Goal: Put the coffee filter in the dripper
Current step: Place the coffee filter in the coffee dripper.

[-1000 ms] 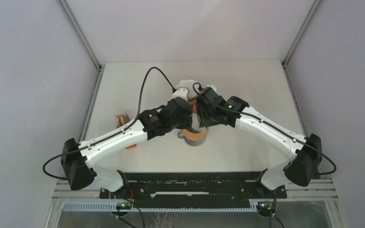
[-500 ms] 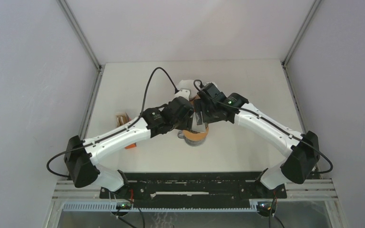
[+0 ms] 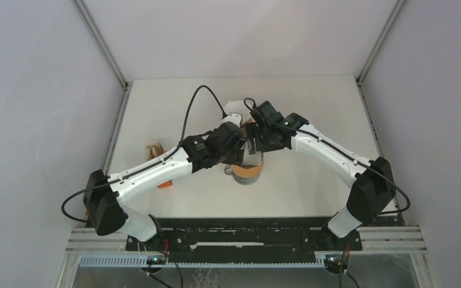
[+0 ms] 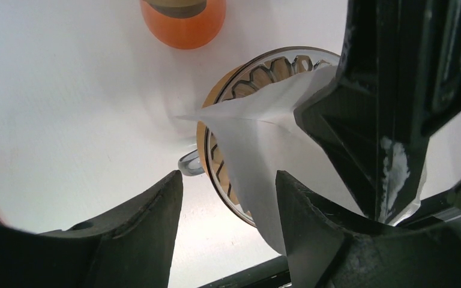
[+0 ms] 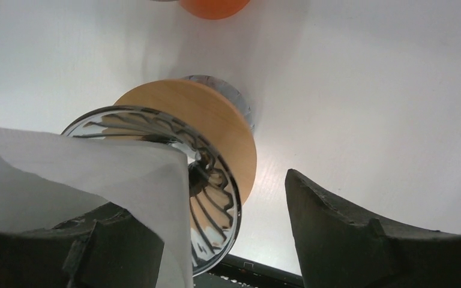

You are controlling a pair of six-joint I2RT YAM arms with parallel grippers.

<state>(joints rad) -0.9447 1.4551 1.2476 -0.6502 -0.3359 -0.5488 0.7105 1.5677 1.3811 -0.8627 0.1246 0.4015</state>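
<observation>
- Left gripper (image 4: 228, 175): reaches the work zone from 8 o'clock in the top view; its jaws stand spread, with bare table (image 3: 312, 108) showing between them; nothing is pinched.
- Right gripper (image 5: 204, 189): reaches in from 4 o'clock in the top view; its jaws stand wide apart, and the dripper shows in the gap; nothing is clamped between them.
- Coffee filter (image 5: 84, 168): white paper, partly opened. It lies over the dripper's mouth and covers the 9 o'clock part of the rim in the right wrist view; its lower edge rests on that gripper's finger at 8 o'clock.
- Coffee filter, left wrist view (image 4: 252, 150): it runs from the dripper's rim down to the finger at 5 o'clock; at 3 o'clock it touches the black body of the other gripper. Whether it is fully seated in the cone cannot be told.
- Dripper (image 5: 216, 120): ribbed glass cone with a wooden collar; it stands near the table's centre, under both grippers.
- Orange vessel (image 4: 183, 24): at 12 o'clock of the dripper in both wrist views; near it but apart.
- Brown object (image 3: 153, 150): at 9 o'clock of the dripper, by the table's left edge; too small to identify.
</observation>
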